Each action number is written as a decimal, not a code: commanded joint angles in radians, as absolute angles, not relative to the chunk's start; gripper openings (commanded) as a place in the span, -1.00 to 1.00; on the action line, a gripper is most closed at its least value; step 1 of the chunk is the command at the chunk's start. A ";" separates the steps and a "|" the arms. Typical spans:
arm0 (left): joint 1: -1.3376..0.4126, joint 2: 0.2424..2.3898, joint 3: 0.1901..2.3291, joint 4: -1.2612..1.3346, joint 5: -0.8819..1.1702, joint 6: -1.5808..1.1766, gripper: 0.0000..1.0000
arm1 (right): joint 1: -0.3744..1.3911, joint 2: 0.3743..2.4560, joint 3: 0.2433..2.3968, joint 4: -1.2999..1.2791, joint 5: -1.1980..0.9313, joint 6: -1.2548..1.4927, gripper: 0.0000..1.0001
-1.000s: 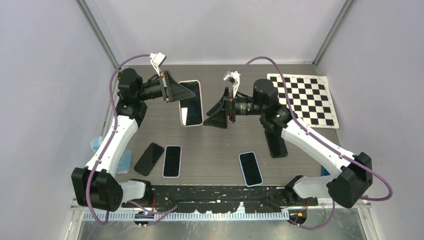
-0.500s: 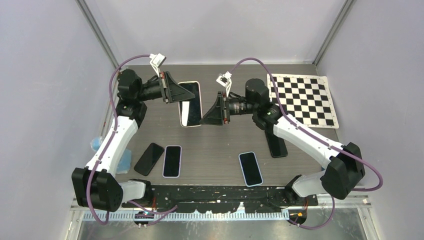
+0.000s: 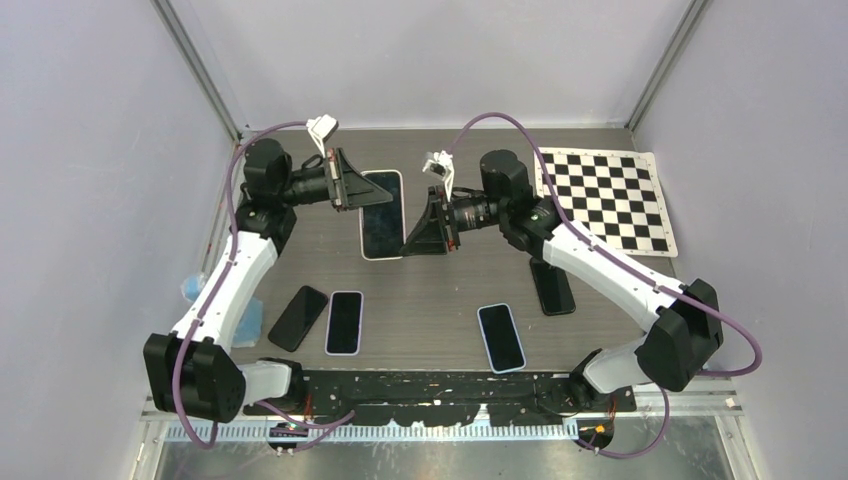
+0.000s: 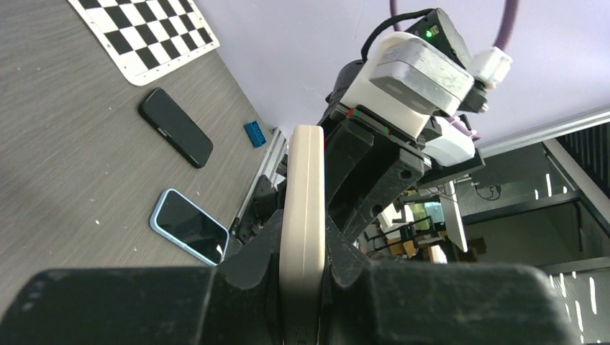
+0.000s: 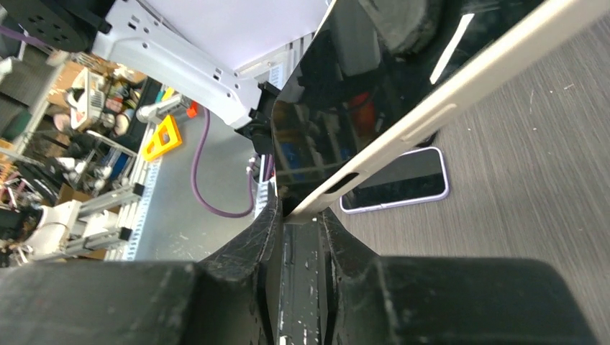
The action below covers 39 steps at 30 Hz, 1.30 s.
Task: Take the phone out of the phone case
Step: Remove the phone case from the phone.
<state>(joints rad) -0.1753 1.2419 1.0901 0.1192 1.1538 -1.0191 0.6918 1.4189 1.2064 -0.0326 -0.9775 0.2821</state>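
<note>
A phone (image 3: 380,212) in a cream phone case (image 4: 302,194) is held above the table at the back centre, screen up. My left gripper (image 3: 358,190) is shut on its left long edge; in the left wrist view the case edge is pinched between both fingers (image 4: 252,251). My right gripper (image 3: 410,240) is shut on the case's near right corner. In the right wrist view the dark screen (image 5: 360,79) and cream case edge (image 5: 460,93) run up and right from my right gripper (image 5: 298,215).
On the table lie a black phone (image 3: 298,317), a lilac-cased phone (image 3: 343,322), a blue-cased phone (image 3: 500,337) and another black phone (image 3: 553,288). A checkerboard mat (image 3: 608,200) lies at the back right. A blue object (image 3: 190,288) sits at the left edge.
My right gripper has moved left to the phone's near right corner and closed on it. The left gripper keeps its grip and has barely moved.
</note>
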 commanded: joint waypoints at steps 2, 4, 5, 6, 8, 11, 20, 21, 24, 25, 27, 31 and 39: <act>-0.231 1.263 1.145 0.054 1.066 -1.134 -1.00 | 0.728 1.434 1.271 -0.122 -0.937 0.063 -0.50; -0.247 1.275 1.147 0.032 1.062 -1.120 -1.00 | 0.730 1.438 1.271 -0.123 -0.932 0.057 -0.49; -0.252 1.280 1.145 0.027 1.059 -1.120 -1.00 | 0.730 1.434 1.268 -0.123 -0.929 0.049 -0.49; -0.255 1.283 1.143 0.020 1.054 -1.122 -1.00 | 0.730 1.432 1.259 -0.120 -0.915 0.046 -0.49; -0.257 1.288 1.139 0.005 1.038 -1.122 -1.00 | 0.731 1.420 1.244 -0.109 -0.887 0.038 -0.48; -0.260 1.294 1.130 -0.016 1.011 -1.128 -1.00 | 0.731 1.408 1.240 -0.107 -0.845 0.052 -0.42; -0.275 1.332 0.998 0.273 0.934 -1.470 -1.00 | 0.738 1.393 1.204 -0.055 -0.800 0.050 -0.33; -0.275 1.337 0.988 0.311 0.933 -1.509 -1.00 | 0.738 1.392 1.203 -0.056 -0.788 0.047 -0.30; -0.275 1.338 0.972 0.365 0.916 -1.579 -1.00 | 0.739 1.391 1.205 -0.061 -0.772 0.031 -0.25; -0.275 1.335 0.969 0.369 0.906 -1.590 -1.00 | 0.739 1.393 1.207 -0.072 -0.766 0.027 -0.25; -0.275 1.318 0.962 0.367 0.889 -1.603 -1.00 | 0.739 1.393 1.211 -0.101 -0.749 0.009 -0.23; -0.272 1.289 0.962 0.330 0.856 -1.580 -1.00 | 0.740 1.378 1.209 -0.172 -0.716 -0.039 -0.19; -0.233 1.262 0.982 0.315 0.795 -1.514 -1.00 | 0.689 1.352 1.194 -0.165 -0.648 0.172 0.09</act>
<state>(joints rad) -0.2375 1.3315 0.9348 0.2554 0.8452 -1.4803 0.7170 1.3674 1.1950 -0.2153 -0.6800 0.0574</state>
